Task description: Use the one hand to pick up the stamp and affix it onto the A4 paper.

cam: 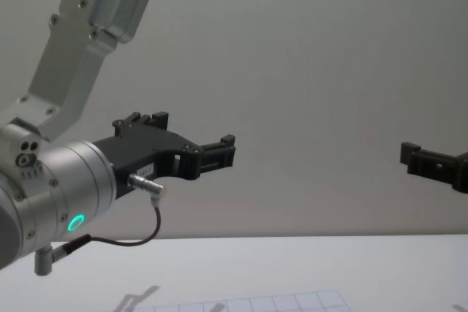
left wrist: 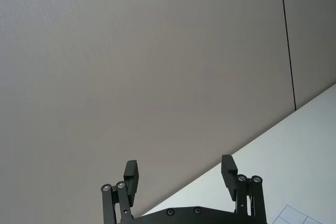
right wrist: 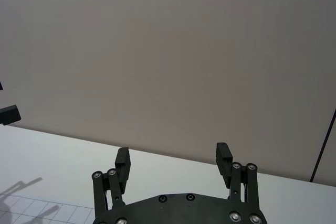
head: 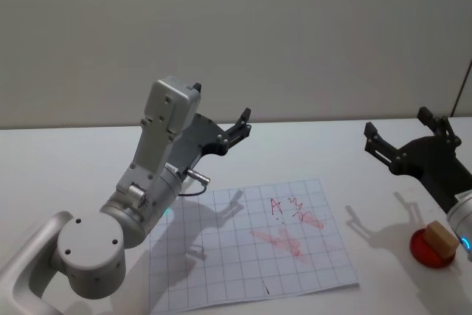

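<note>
The stamp (head: 439, 237), a small light-brown wooden block, sits on a round red ink pad (head: 428, 251) at the table's right edge. The A4 paper (head: 221, 271), white with a thin grid and red marks in its middle, lies flat in front of me. My right gripper (head: 398, 129) hovers open in the air beyond the stamp, nothing between its fingers; its own view shows the jaws wide apart (right wrist: 172, 155). My left gripper (head: 237, 129) is raised above the paper's far left corner, open and empty (left wrist: 179, 167).
The white table (head: 66, 167) stretches around the paper to a plain grey wall. The bulky silver left arm (head: 147, 197) hangs over the paper's left side. The chest view shows both grippers (cam: 219, 153) (cam: 420, 158) held well above the tabletop.
</note>
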